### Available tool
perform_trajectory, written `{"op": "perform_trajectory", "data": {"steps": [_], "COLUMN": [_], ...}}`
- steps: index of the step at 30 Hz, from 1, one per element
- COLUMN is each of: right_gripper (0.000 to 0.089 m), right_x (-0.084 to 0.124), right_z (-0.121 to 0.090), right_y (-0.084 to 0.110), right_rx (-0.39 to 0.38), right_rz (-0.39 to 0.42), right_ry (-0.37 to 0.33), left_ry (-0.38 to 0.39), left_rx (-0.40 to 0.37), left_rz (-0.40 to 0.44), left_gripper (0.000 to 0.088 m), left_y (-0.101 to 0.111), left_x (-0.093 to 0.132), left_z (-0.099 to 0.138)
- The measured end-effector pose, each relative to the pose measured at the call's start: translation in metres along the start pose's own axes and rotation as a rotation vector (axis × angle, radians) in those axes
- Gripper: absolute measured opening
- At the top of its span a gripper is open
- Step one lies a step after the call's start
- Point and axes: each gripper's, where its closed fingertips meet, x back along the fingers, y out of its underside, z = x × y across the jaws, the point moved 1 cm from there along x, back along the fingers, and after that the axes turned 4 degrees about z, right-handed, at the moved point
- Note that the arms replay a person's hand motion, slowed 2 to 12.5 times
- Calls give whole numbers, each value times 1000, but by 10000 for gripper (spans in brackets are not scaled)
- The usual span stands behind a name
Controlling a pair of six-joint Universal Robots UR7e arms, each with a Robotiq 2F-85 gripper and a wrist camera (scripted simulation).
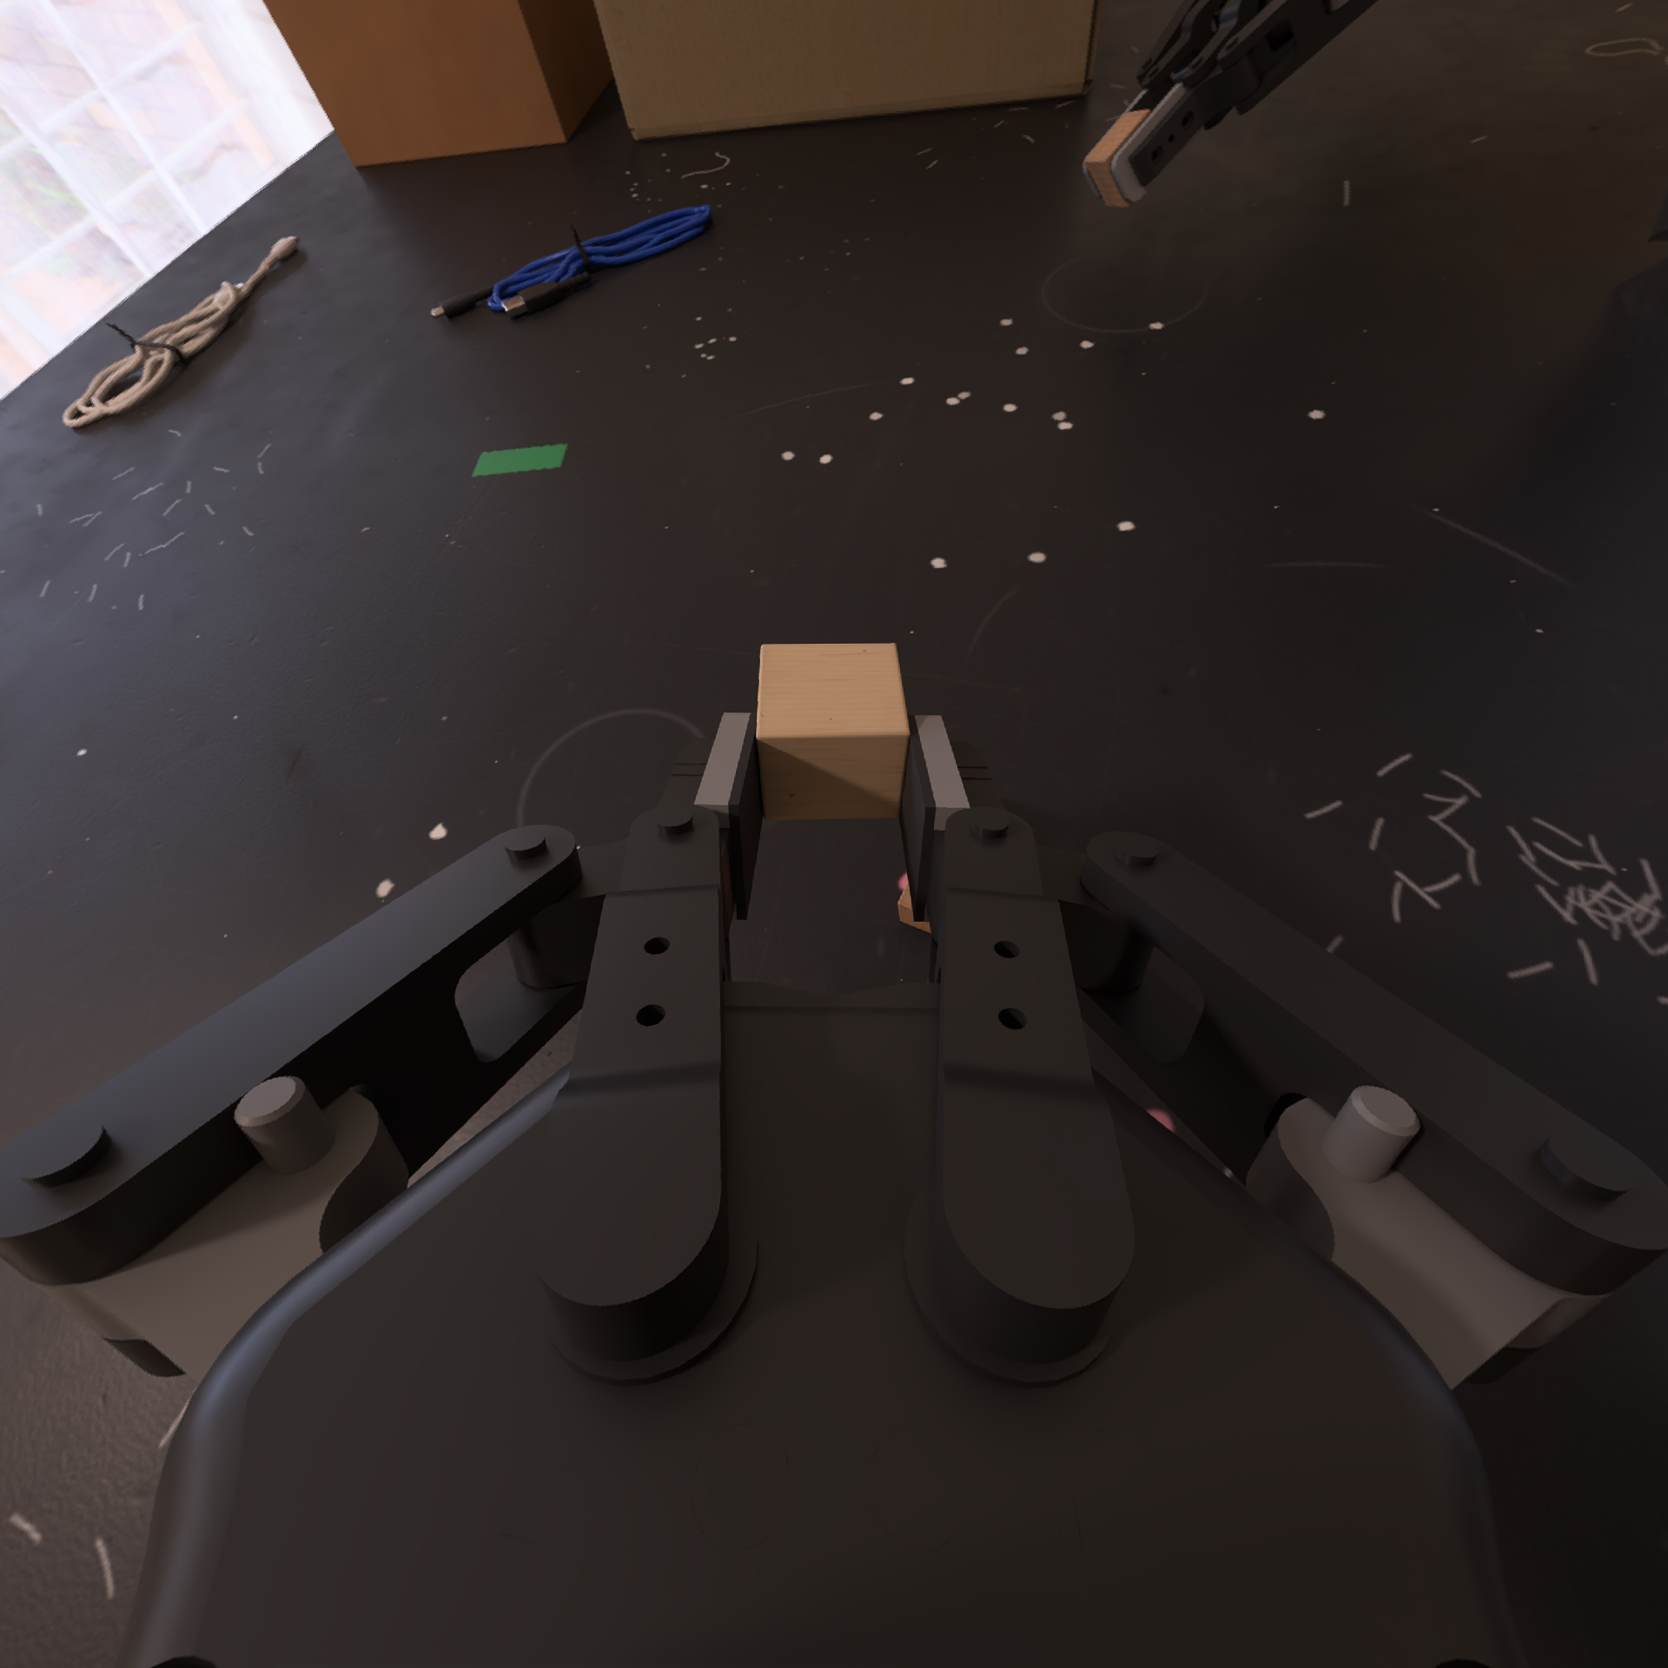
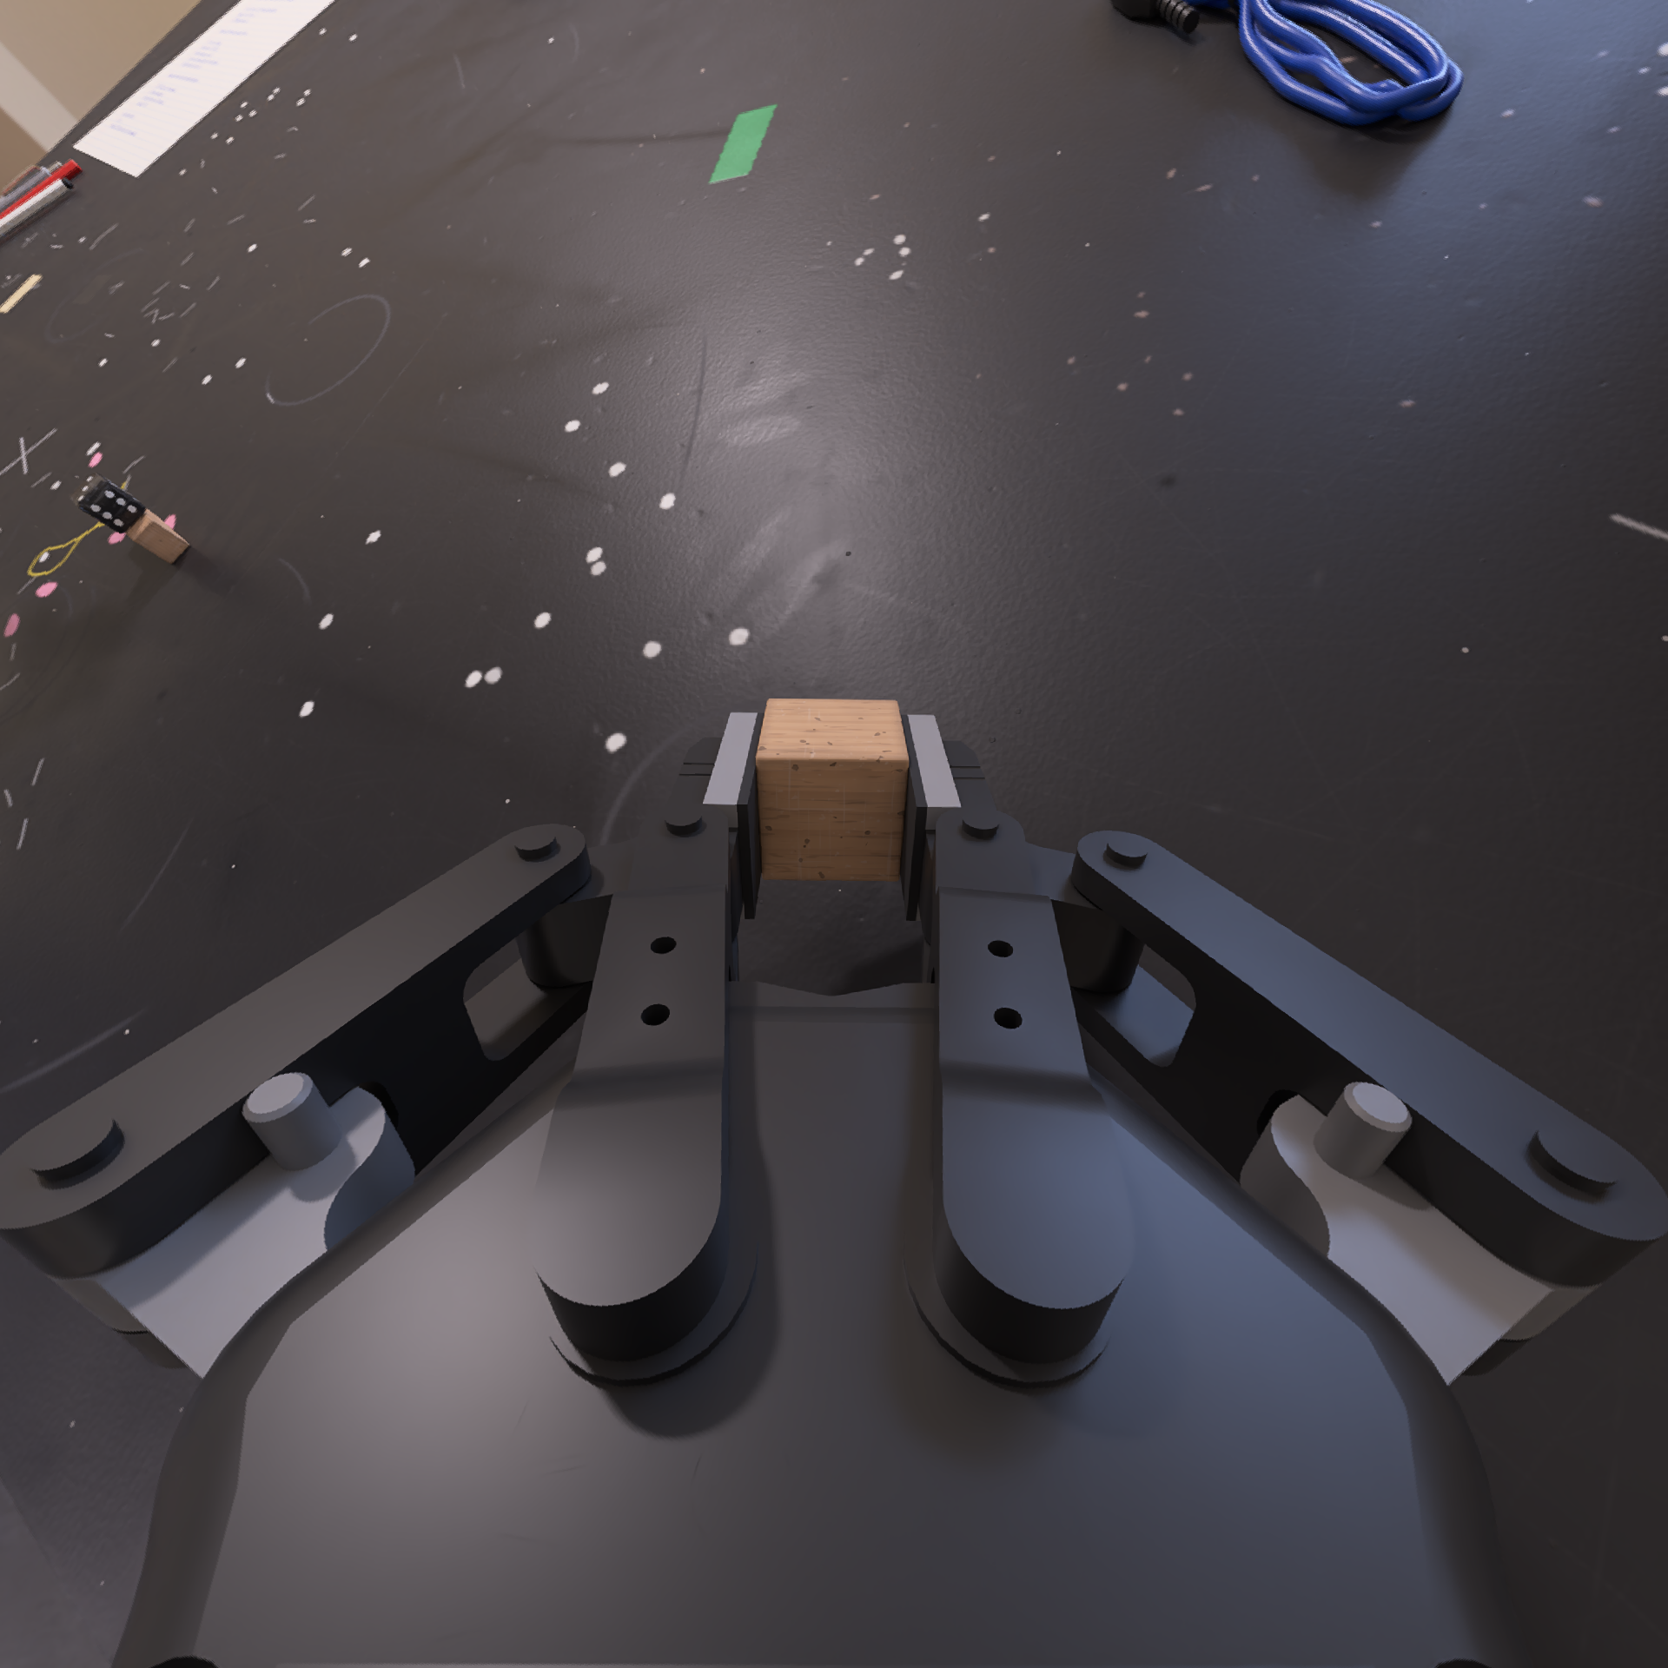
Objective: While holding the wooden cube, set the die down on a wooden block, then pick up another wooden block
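Note:
My left gripper (image 1: 830, 767) is shut on a pale wooden block (image 1: 830, 713), held above the dark table. My right gripper (image 2: 830, 776) is shut on a speckled wooden cube (image 2: 830, 785), also above the table. The right gripper also shows far off in the left wrist view (image 1: 1137, 153) with its cube (image 1: 1108, 162) between the fingers. In the right wrist view a black die with white pips (image 2: 110, 504) rests on top of another wooden block (image 2: 160, 537) at the far left of the table.
A coiled blue cable (image 1: 596, 257) (image 2: 1345, 63), a beige cord (image 1: 171, 347), a green tape patch (image 1: 521, 458) (image 2: 744, 144), two cardboard boxes (image 1: 839, 63) at the back, and a white sheet (image 2: 199, 72) with pens (image 2: 36, 194) lie around the table.

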Motion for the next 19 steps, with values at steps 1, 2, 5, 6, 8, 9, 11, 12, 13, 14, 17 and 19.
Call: {"op": "perform_trajectory", "data": {"steps": [1, 2, 5, 6, 8, 9, 11, 12, 13, 14, 17, 19], "right_gripper": [250, 250, 250, 250, 250, 250, 250, 250, 250, 250, 250, 250], "right_x": [0, 0, 0, 0, 0, 0, 0, 0, 0, 0, 0, 0], "right_z": [0, 0, 0, 0, 0, 0, 0, 0, 0, 0, 0, 0], "right_y": [0, 0, 0, 0, 0, 0, 0, 0, 0, 0, 0, 0], "right_rx": [0, 0, 1, 1, 2, 2, 3, 3, 3, 3, 4, 5], "right_rz": [0, 0, 0, 1, 1, 1, 1, 1, 1, 1, 0, 0], "right_ry": [0, 0, 1, 1, 2, 2, 2, 3, 3, 3, 4, 4], "left_ry": [-9, -20, -50, -59, -71, -74, -81, -85, -89, -93, -109, -119], "left_rx": [-1, -3, -10, -13, -20, -24, -32, -36, -40, -44, -51, -55], "left_rz": [0, 0, -2, -2, -6, -8, -12, -14, -16, -17, -12, -9], "left_gripper": [276, 276, 276, 276, 276, 276, 276, 276, 276, 276, 276, 276], "left_y": [1, 2, 5, 6, 8, 9, 12, 13, 14, 14, 15, 16], "left_x": [-1, -2, -4, -4, -6, -7, -10, -11, -12, -12, -15, -16], "left_z": [-1, -1, -3, -3, -2, -2, -1, 0, 0, 0, 0, 1]}}
